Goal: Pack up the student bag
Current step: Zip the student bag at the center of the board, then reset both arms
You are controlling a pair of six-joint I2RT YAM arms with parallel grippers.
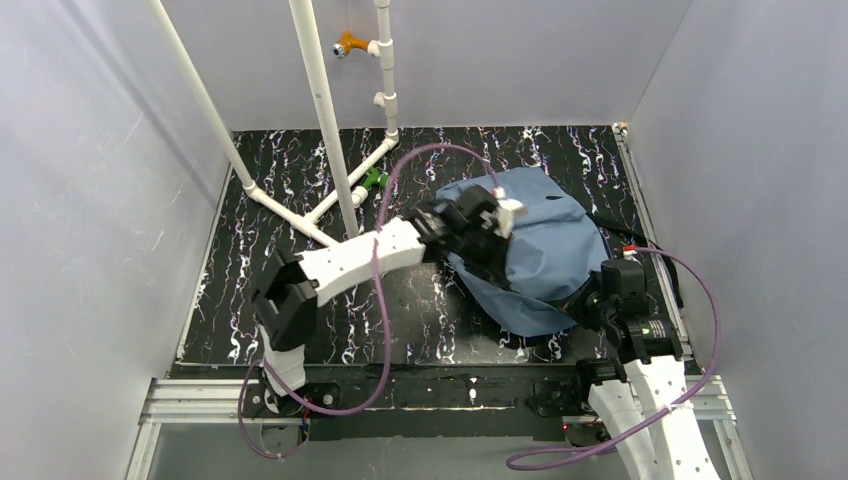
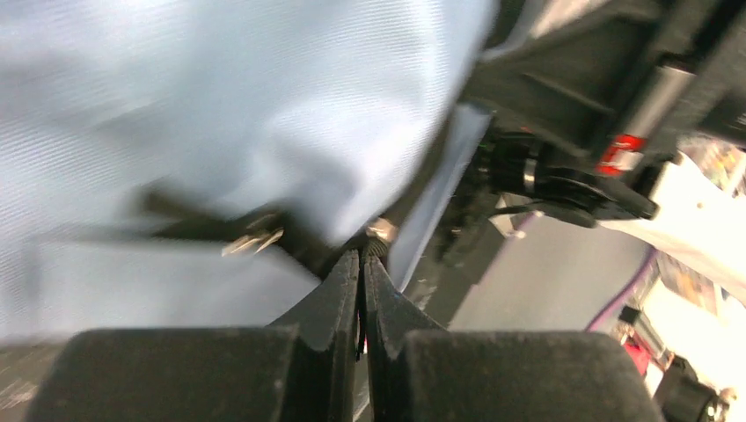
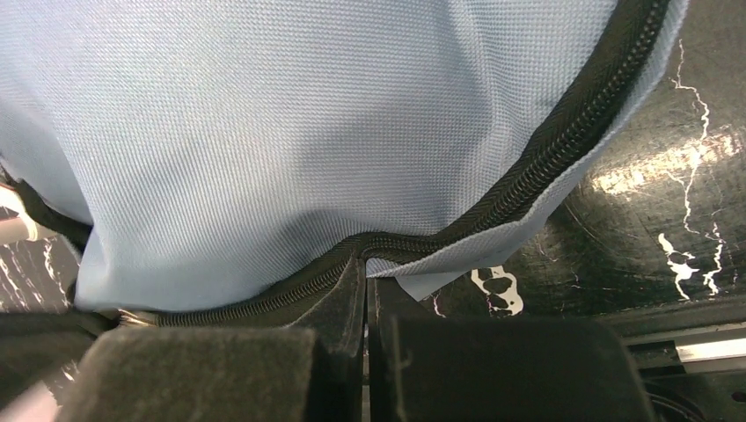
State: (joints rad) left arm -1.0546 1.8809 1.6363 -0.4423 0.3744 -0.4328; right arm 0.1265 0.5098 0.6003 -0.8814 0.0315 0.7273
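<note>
Right claw (image 3: pixel 363 274) fingers fill the foreground of its wrist view, pressed together on the hem beside the black zipper (image 3: pixel 563 149) of the student bag (image 1: pixel 550 245), apparently to anchor the fabric. Student bag lies slumped on the right half of the counter (image 1: pixel 290 200), between the 2 arms. Left claw (image 2: pixel 362 259) is likewise pressed together at the bag's left side, tips touching a small metal piece (image 2: pixel 381 230), likely the slider; blur prevents confirming a pinch. Judgement: 1 claw braces while the other works the zipper.
</note>
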